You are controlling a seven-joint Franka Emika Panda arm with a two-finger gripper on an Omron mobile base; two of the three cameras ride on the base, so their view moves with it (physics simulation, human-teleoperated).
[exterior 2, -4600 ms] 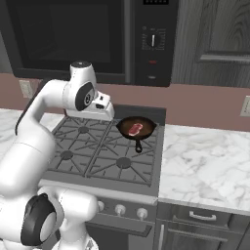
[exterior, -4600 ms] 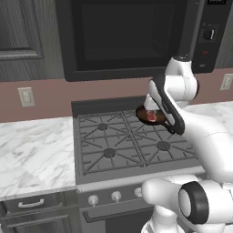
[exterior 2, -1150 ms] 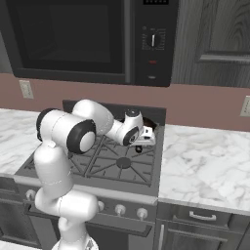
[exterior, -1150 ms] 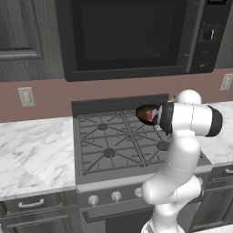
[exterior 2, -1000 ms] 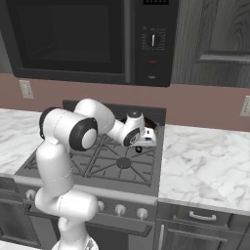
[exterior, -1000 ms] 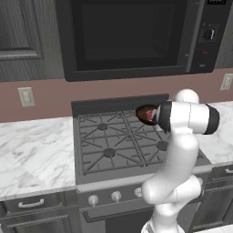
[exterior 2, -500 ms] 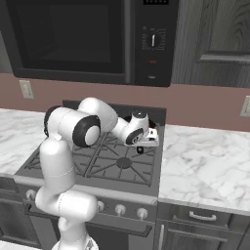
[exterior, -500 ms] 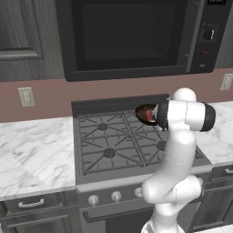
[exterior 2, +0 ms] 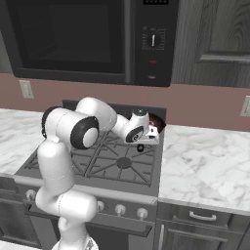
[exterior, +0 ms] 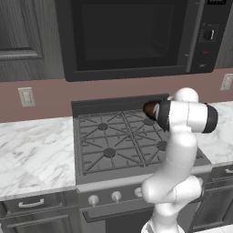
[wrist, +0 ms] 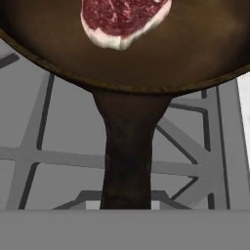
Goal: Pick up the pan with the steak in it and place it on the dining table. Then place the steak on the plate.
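The pan (wrist: 195,53) is a dark round skillet just above the stove's back right burner, with the steak (wrist: 124,19), red with a pale fat edge, lying in it. In the hand view its straight black handle (wrist: 128,156) runs down the middle toward me. My gripper (exterior 2: 142,142) sits low at the handle's end, shut on it, and the hand hides most of the pan (exterior 2: 157,120) in the right base view. In the left base view the arm covers all but the pan's left rim (exterior: 149,108). The dining table and the plate are out of view.
The stove's grey grates (exterior: 113,141) lie under the hand, with knobs (exterior 2: 119,210) on the front. A black microwave (exterior: 132,36) hangs close above. Marble counters flank the stove on the left (exterior: 32,150) and right (exterior 2: 205,166). The pink back wall stands right behind the pan.
The jaws have closed from wide open onto the pan's handle. The arm has moved over to the handle, and the pan has risen just off its burner.
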